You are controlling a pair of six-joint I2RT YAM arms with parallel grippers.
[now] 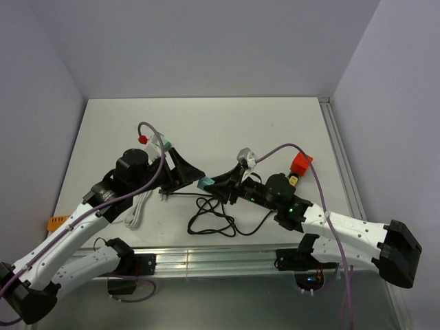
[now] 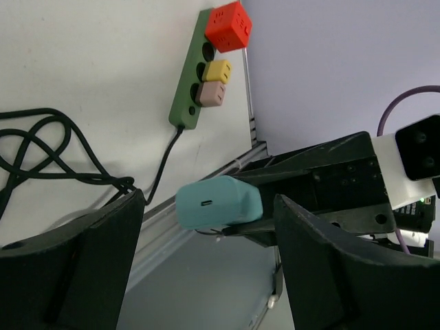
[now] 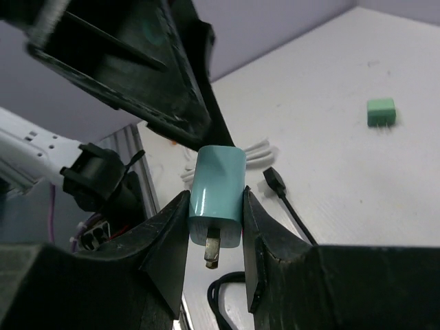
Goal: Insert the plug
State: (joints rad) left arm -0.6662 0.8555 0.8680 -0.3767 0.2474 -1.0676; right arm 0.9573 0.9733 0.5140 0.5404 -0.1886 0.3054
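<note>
The teal plug (image 3: 216,189) is up off the table with my right gripper (image 3: 214,214) shut on its sides, metal prongs pointing back toward the wrist camera. In the top view the plug (image 1: 205,183) hangs mid-table between the two grippers. My left gripper (image 2: 210,206) is open, its fingers (image 2: 103,240) standing apart on either side of the plug (image 2: 220,203) without touching it. The green power strip (image 2: 187,89) lies on the table at the right. It carries a red cube adapter (image 2: 228,26), a yellow one (image 2: 217,71) and a pink one (image 2: 212,93).
A black cable (image 1: 213,218) lies coiled on the table below the grippers, and a white cable (image 1: 137,210) lies beside the left arm. A small green block (image 3: 381,112) sits farther back on the table. The red cube adapter (image 1: 300,163) shows by the right arm.
</note>
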